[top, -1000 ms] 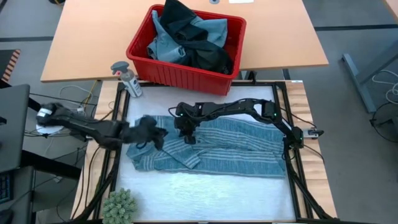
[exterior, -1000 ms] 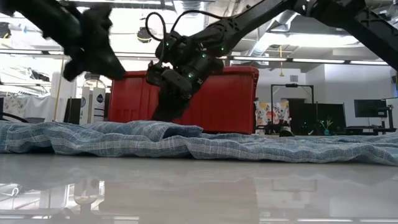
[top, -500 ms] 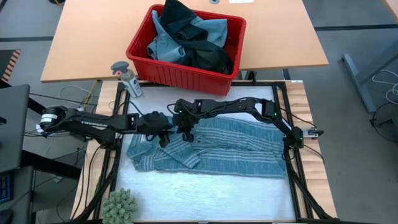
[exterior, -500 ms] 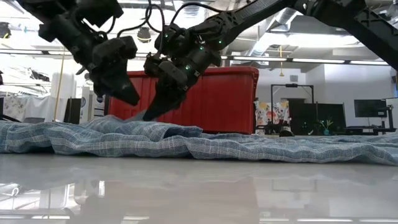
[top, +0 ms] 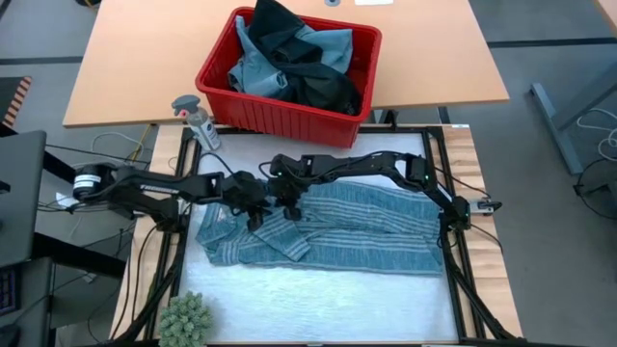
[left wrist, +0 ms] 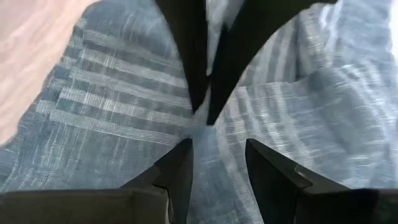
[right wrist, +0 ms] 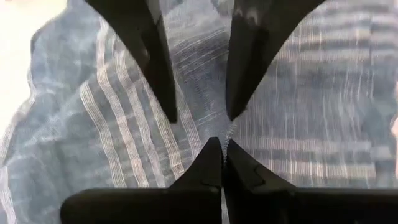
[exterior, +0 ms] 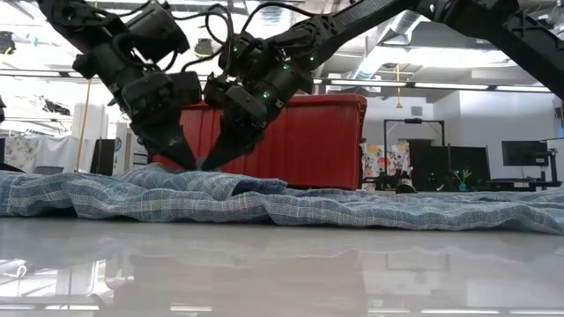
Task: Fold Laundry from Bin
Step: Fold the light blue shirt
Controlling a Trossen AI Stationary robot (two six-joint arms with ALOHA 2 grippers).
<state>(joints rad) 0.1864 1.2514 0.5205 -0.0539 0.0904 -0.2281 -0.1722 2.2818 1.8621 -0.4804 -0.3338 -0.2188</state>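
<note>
My left gripper (top: 256,218) and right gripper (top: 290,214) meet tip to tip on the spread garment (top: 366,231), which lies on the table before the bin (top: 253,114) holding more laundry (top: 289,63).

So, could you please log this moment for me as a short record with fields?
cloth: striped grey-blue garment spread flat on the table, its left end rumpled
bin: red, behind the cloth, holding blue and dark laundry
left hand: open, tips down on the cloth's rumpled part
right hand: shut, tip on the cloth right beside the left hand
other items: spray bottle near the bin, green spiky ball at the table's front left corner
</note>
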